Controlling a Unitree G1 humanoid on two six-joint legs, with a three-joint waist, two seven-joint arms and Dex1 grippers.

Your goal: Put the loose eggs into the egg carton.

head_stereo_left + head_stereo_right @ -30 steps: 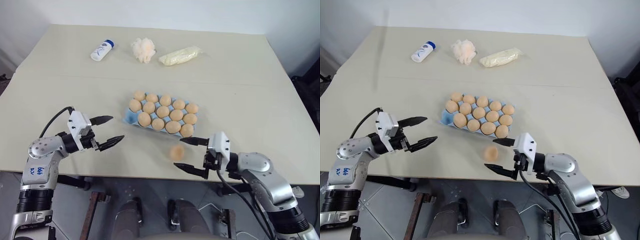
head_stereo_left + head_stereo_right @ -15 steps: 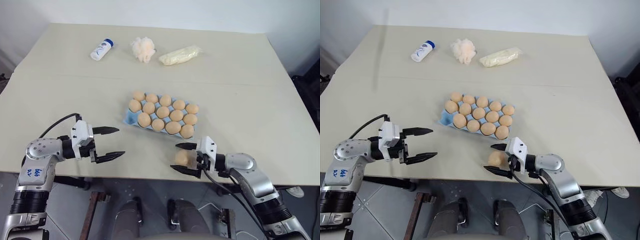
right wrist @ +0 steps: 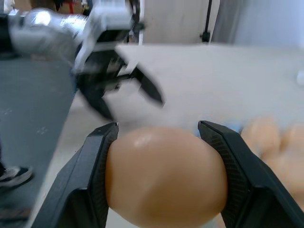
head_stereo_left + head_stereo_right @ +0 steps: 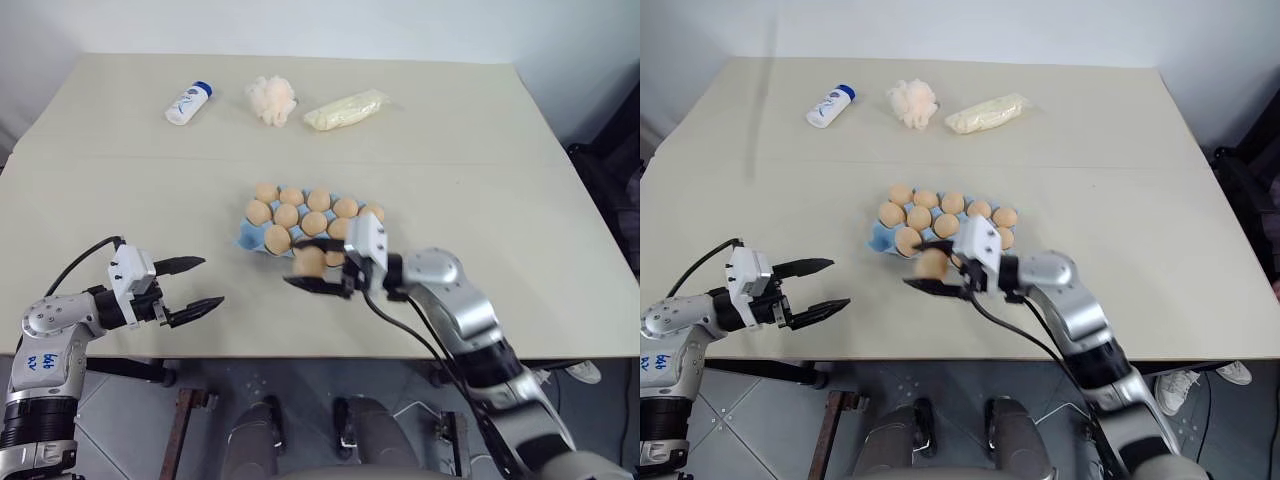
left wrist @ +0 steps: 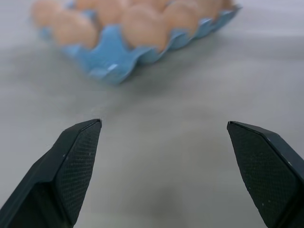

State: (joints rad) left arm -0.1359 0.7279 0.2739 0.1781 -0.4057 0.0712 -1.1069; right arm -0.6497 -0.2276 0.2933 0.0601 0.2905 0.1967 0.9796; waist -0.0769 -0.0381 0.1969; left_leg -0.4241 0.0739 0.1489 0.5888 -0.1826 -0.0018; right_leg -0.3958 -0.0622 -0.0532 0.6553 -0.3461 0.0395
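Right gripper: the right gripper (image 4: 318,265) has its two black fingers clamped on one tan-orange egg (image 4: 309,262), held above the table (image 4: 520,230) at the near edge of the egg carton (image 4: 248,236)
Held egg: in the right wrist view it sits squarely between both fingers (image 3: 97,175), touching each
Left gripper: the left gripper (image 4: 193,285) has its fingers spread wide with nothing between them, low over the near left part of the table, well apart from the carton
Egg carton: light blue tray at mid-table, most cups filled with eggs (image 4: 300,207); a bare blue cup shows at its near left corner
In the way: the right arm crosses the carton's near right corner and hides the eggs there
Far edge: a white bottle with a blue cap (image 4: 187,102), a fluffy cream puff (image 4: 271,99) and a pale yellow wrapped packet (image 4: 345,109) lie in a row, well apart from the carton
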